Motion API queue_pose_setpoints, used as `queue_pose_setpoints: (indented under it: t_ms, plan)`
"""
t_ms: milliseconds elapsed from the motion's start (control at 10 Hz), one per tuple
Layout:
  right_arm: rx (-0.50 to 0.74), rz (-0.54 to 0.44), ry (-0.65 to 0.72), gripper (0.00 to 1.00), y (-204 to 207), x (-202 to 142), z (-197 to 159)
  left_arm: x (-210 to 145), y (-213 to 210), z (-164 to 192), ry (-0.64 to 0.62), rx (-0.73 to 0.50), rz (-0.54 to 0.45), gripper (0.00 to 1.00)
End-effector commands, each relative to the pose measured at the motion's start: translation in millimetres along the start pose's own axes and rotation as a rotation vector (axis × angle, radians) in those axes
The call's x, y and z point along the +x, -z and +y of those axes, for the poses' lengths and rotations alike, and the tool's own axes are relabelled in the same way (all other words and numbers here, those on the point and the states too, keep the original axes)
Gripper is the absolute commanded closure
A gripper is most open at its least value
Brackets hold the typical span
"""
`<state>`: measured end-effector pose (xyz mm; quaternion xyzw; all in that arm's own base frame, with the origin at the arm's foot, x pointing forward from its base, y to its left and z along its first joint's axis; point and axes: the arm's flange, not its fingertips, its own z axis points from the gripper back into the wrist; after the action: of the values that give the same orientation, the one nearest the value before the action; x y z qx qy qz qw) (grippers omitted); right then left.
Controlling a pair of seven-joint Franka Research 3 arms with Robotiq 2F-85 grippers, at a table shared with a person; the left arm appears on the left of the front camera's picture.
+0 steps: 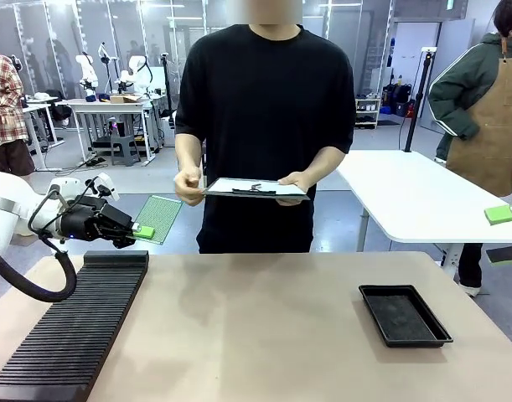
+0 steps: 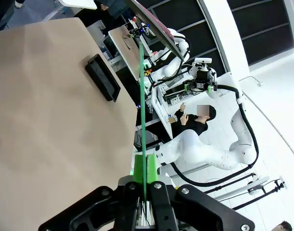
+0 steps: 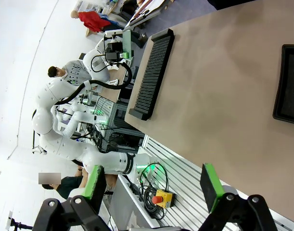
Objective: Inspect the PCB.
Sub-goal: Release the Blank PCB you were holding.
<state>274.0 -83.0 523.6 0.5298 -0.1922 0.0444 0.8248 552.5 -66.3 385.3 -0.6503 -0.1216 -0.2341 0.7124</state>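
PCB (image 1: 161,216) edge hidden where left gripper (image 1: 142,231) clamps it; right gripper (image 3: 152,182) spread.

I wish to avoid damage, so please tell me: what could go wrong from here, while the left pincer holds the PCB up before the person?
1. The left pincer is shut on only one edge of the PCB; the rest sticks out unsupported, so it might slip or tilt.
2. It seems to hang near the far edge of the table, so a drop may reach the floor.
3. The person's clipboard is close; moving forward could bump it.
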Motion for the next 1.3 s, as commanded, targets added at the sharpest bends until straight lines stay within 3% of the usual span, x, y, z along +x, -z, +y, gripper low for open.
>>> queue_pose_setpoints:
  t_ms: [0,1200]
  plan:
    - [0.015,-0.005,-0.019,0.0,0.0,1.2,-0.7,0.0,1.4,-0.4,-0.001,-0.003,0.003,0.97]
    - [0.015,-0.005,-0.019,0.0,0.0,1.2,-0.7,0.0,1.4,-0.4,-0.001,-0.003,0.003,0.97]
